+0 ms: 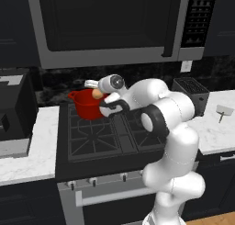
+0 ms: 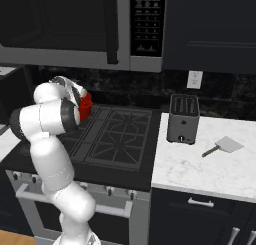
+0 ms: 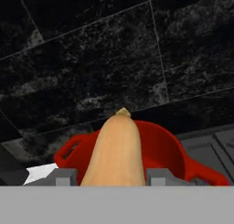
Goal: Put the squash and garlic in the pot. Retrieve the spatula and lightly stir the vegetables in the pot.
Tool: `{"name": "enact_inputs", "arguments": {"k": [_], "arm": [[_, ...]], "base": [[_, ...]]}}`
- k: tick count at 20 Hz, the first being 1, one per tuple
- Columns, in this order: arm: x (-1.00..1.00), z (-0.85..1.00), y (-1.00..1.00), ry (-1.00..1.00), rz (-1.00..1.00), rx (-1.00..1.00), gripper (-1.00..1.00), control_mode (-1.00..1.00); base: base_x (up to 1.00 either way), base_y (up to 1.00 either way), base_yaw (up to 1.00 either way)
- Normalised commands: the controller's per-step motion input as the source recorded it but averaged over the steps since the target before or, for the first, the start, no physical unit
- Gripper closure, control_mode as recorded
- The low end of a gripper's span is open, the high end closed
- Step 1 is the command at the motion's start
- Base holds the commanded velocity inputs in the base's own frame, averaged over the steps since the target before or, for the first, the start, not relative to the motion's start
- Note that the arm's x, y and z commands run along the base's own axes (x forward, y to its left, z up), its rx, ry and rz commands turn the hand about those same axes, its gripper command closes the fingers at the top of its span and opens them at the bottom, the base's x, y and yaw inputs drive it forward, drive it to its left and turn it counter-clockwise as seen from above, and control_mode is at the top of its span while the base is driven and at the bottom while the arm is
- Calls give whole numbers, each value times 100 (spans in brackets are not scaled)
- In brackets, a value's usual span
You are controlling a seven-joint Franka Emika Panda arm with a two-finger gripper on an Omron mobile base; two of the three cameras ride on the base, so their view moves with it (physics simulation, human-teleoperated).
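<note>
Your jaws are clamped on the squash, one finger on each side of it. It's a smooth tan butternut shape with a little stub of stem at the far end, and in the hand view it points away from you, out over the pot. The pot is small, round and glossy red, with a loop handle sticking out on each side of the rim. It sits on the back left burner of the stove, close to the dark speckled wall tiles. From the left base view you can see the gripper hanging right over the pot's rim with a bit of tan squash showing at it, so the squash is above the pot, not down inside. I can't tell if anything is already in there.

The spatula lies flat on the white marble bench to the right of the stove, just past the toaster, well apart from the pot.
</note>
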Motion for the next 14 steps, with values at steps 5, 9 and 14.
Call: {"name": "enact_inputs", "arguments": {"k": [5,9,14], "arm": [[38,-50,28,5,0,0,100,-100],[21,-41,38,3,0,0,100,-100],[26,-23,26,1,0,0,100,-100]], "base": [[0,0,0],[0,0,0],[0,0,0]]}}
